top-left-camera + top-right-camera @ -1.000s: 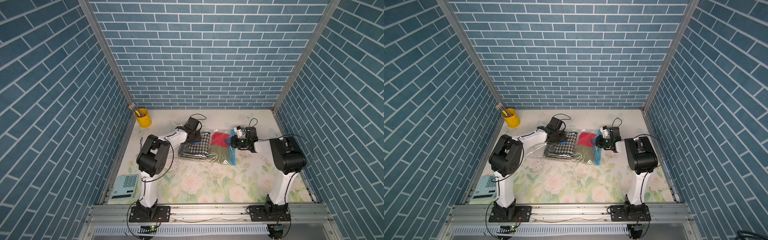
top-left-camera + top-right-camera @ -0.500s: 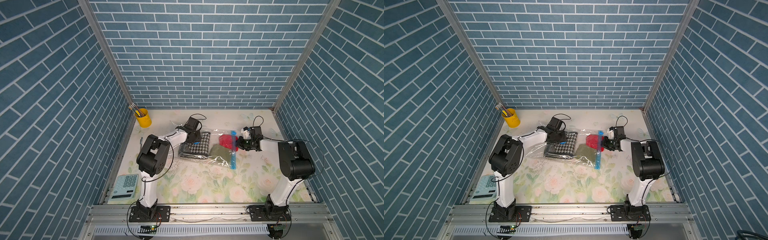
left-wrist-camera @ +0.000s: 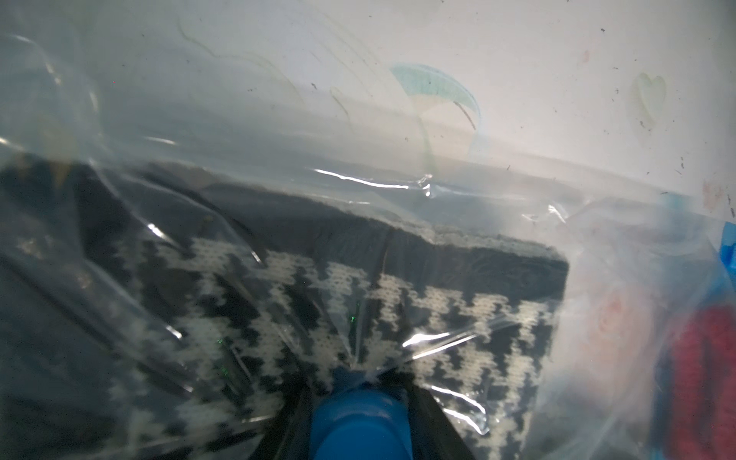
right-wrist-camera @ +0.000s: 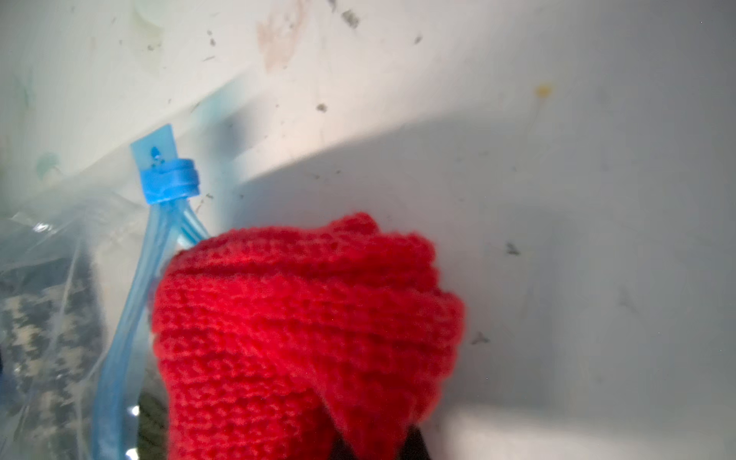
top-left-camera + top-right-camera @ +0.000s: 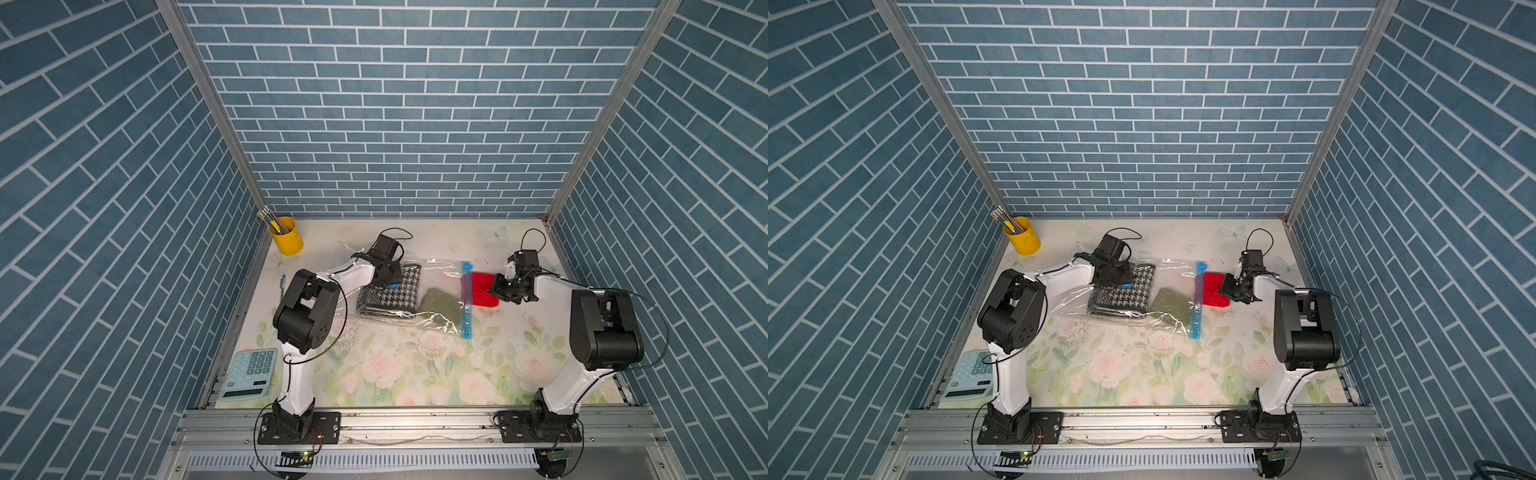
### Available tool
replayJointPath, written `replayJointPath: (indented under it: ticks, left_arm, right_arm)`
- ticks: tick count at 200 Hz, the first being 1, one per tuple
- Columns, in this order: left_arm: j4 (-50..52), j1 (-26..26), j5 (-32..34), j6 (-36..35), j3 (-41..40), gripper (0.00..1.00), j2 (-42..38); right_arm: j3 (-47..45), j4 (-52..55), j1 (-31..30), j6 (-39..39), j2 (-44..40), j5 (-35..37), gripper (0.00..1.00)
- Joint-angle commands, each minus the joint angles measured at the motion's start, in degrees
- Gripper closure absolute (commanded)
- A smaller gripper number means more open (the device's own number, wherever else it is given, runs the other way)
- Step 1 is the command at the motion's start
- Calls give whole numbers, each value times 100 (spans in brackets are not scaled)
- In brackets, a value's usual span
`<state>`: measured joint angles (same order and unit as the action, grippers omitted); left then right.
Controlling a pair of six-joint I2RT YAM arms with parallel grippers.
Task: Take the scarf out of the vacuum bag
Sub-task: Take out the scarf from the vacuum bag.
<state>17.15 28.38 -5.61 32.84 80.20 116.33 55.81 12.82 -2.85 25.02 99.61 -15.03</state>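
Jaws of the left gripper (image 5: 387, 283): closed partway on the round blue valve cap (image 3: 360, 422). In the left wrist view the cap sits between the two dark fingers, with clear plastic puckered around it.
Jaws of the right gripper (image 5: 498, 289): pressed together on one end of the red knit piece (image 4: 302, 326).
Landmark: the light-blue zip strip (image 5: 466, 299) along one edge of the vacuum bag (image 5: 440, 274), which lies flat on the flowered table (image 5: 415, 374).
Scarf (image 5: 395, 297): folded inside the bag at the end far from the zip strip. Its houndstooth face is up, and the valve cap and left gripper are on top of it.
Green knit piece (image 5: 440, 305): inside the bag, between the scarf and the zip strip, just beside the strip.
Red knit piece, place: mostly outside the bag, on the side of the zip strip away from the scarf, with its free end still in the bag's mouth at the strip.
Slider clip (image 4: 169, 181): on one end of the zip strip.
Yellow cup (image 5: 286, 241): holds pencils, well apart from the zip strip, past the scarf's end of the bag.
Calculator (image 5: 249, 374): well apart from the zip strip, at the table's edge by the left arm's base.
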Motion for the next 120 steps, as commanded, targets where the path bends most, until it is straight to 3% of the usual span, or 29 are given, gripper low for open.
replayJointPath:
  ticks: [1,38,88,120]
  left_arm:
    - [612,63,-158,63,-227,56,153]
    - [588,63,-184,57,-239,56,145]
    - [540,62,-272,91,-252,56,108]
    - [579,68,-296,92,-215,56,100]
  right_arm:
    - [168,502,187,-102,-259,739,100]
    - [642,138,486,136,159,492,100]
    - [1887,-959,566,565,1469,-872,100]
    - [3076,-987,532,583,2459,-1770,100]
